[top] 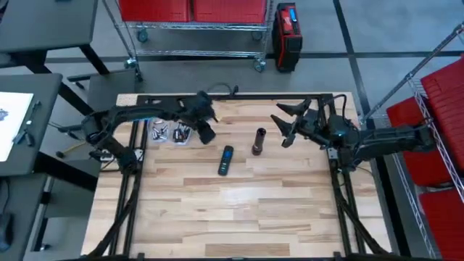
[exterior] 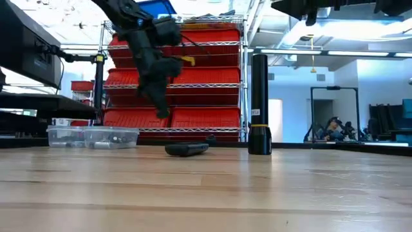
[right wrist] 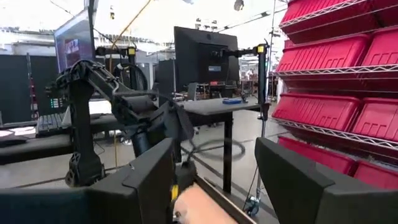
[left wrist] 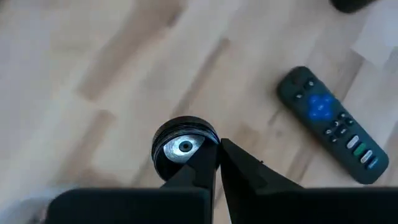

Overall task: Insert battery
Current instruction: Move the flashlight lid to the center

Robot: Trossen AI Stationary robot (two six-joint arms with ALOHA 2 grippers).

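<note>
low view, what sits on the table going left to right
clear plastic containers → remote → upright black flashlight. The left gripper hangs above the tabletop between the containers and the remote, touching neither.

Standing upright near the table's [top: 239, 210] middle: a flashlight body [top: 259, 141]. Just left of it, lying flat, a remote [top: 225, 160]. Farther left, two small bins [top: 169, 133] side by side, beside the left gripper [top: 206, 134]; right of it, the right gripper [top: 288, 123].
</note>
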